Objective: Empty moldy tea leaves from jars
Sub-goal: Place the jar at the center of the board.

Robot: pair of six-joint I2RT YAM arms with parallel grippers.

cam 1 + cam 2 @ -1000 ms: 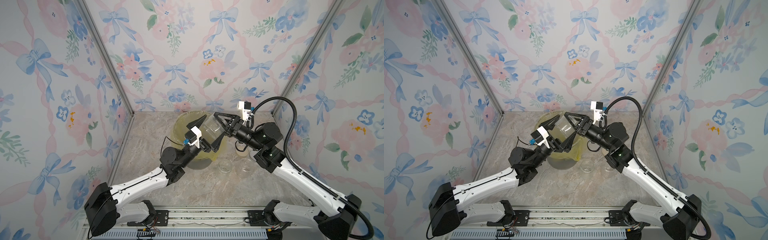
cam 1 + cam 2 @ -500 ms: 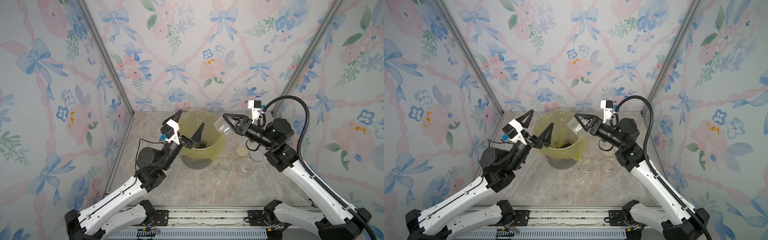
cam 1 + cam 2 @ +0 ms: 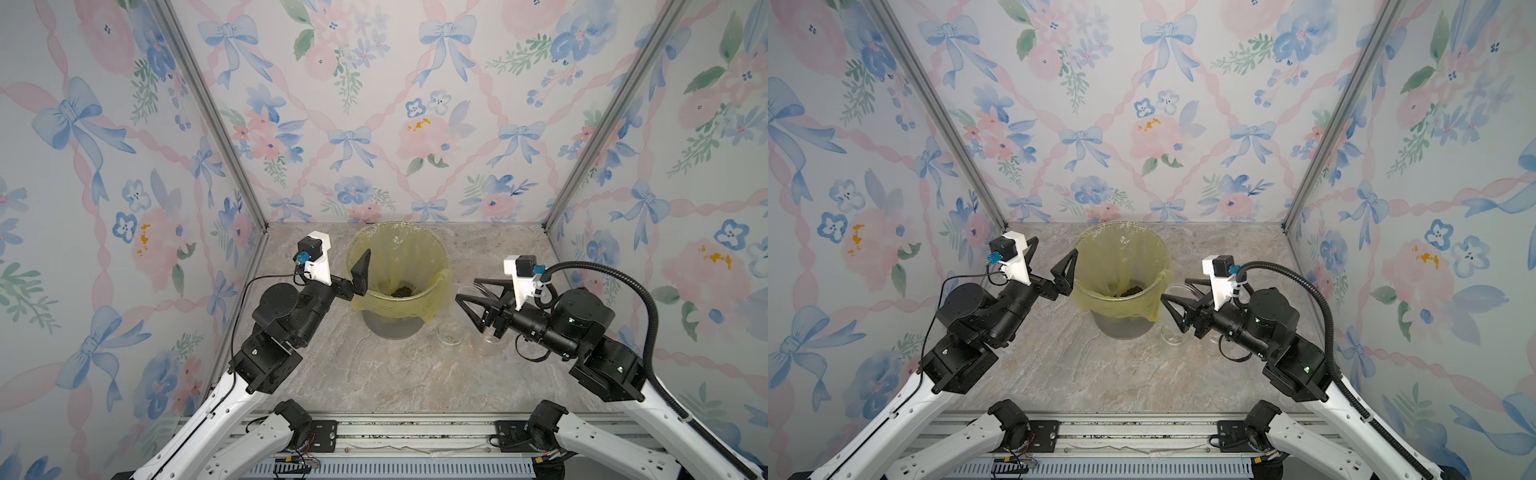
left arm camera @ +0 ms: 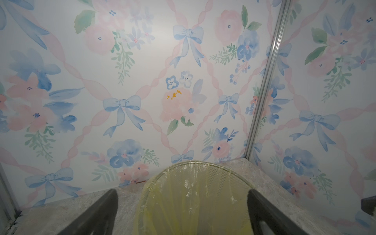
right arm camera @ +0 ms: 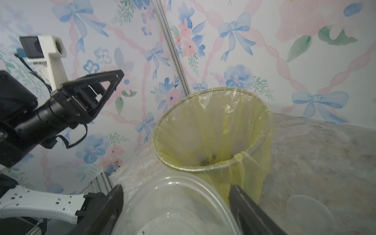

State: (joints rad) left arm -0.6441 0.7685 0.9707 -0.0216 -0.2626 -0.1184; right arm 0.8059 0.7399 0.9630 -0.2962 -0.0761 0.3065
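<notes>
Currently, the front strip of the desk [image 3: 374,374] carries nothing and gives both arms open room to swing. Further in, on the right side, one clear jar [image 3: 451,332] stands upright near the foot of the bin [image 3: 397,223], and a second jar [image 3: 488,341] stands just beside it, partly under the right arm. Neither shows any contents. Above them the right tool [image 3: 466,289] is clenched on a third jar [image 5: 173,207], which is tilted, held off the desk, and clear apart from a few specks. The left tool [image 3: 1054,249] is released and empty, with its fingers spread beside the left edge of the bin rim. The tea leaves [image 3: 401,291] lie as a small dark clump at the bottom of the bin, inside the yellow bag [image 3: 432,307]. Judged from this layout, the emptying step for the third jar is complete and the step in hand is putting it down. The next move calls for lowering it upright onto bare desk, clear of the two standing jars and of the bag's overhanging edge. Beyond the bin, the back wall and right wall stand close, so open room lies toward the front.
</notes>
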